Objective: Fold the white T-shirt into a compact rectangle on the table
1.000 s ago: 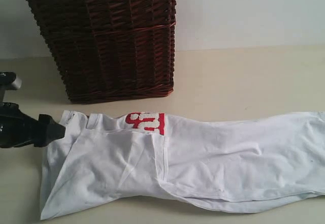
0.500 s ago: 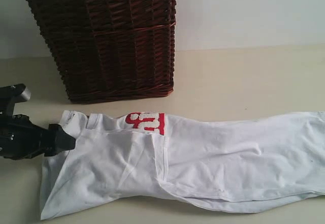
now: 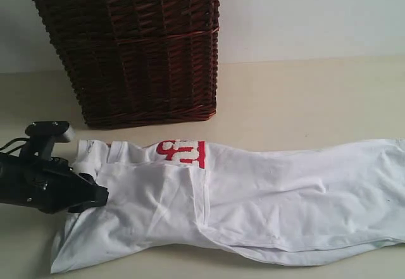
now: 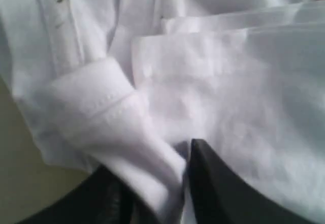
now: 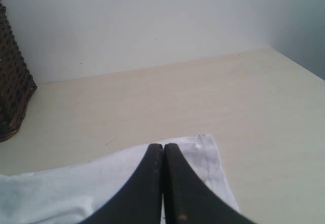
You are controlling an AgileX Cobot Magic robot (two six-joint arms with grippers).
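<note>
A plain pale wall stands behind the table (image 3: 304, 95), a broad cream-beige surface. At the far left of it sits a dark red-brown wicker basket (image 3: 139, 51), tall and upright, with a strip of white trim just showing at its top edge.

The white T-shirt (image 3: 266, 197) lies on the near part of the table, stretched out long from left to right and running past the right edge of the exterior view. It is partly folded over on itself, with a layer lapped across its left half and soft creases along its length. A red band (image 3: 183, 152) with white letters shows on its far edge, just in front of the basket but not touching it.

The left gripper (image 3: 95, 197) comes in low from the left at the shirt's left end. In the left wrist view its black fingers (image 4: 223, 188) sit on either side of a rolled, stitched hem (image 4: 101, 102) and are closing on that fold of cloth between them.

The right gripper (image 5: 163, 146) shows only in its own wrist view. Its two black fingers are pressed together with nothing between them, their tips over a white corner of the shirt, with bare table beyond.
</note>
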